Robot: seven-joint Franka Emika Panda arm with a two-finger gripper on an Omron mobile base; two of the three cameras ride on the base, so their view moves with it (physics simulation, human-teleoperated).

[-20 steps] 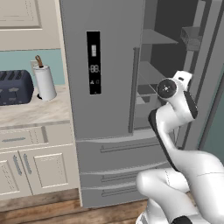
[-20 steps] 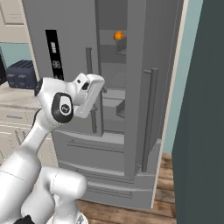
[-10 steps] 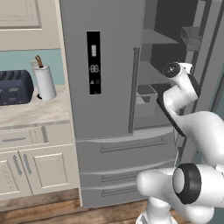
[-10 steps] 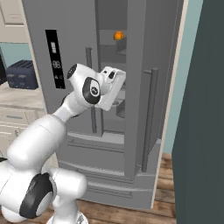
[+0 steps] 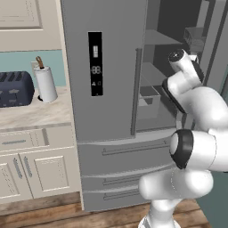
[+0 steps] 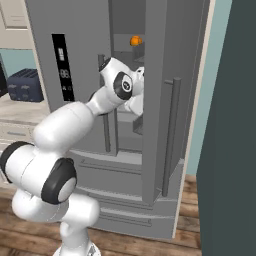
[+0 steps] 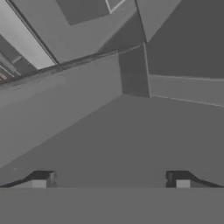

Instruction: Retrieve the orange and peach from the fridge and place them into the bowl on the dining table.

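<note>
Inside the fridge (image 6: 165,100), pincer (image 7: 110,178) spread wide, empty, touching nothing, facing bare grey shelf walls. Orange (image 6: 135,41) sits on a shelf above the pincer; round, no long axis.

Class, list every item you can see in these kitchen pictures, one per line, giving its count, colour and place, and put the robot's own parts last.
fridge: one, grey steel, centre, right door open.
orange: one, orange, on an upper fridge shelf.
toaster: one, dark blue, on the wall counter left of the fridge.
paper towel roll: one, white, beside the toaster.
cabinets: cream, below the wall counter.
floor: brown wood.
arm: one, white with dark joints, reaching into the fridge.
end effector: one, dark tips, open, empty, inside the fridge.
</note>
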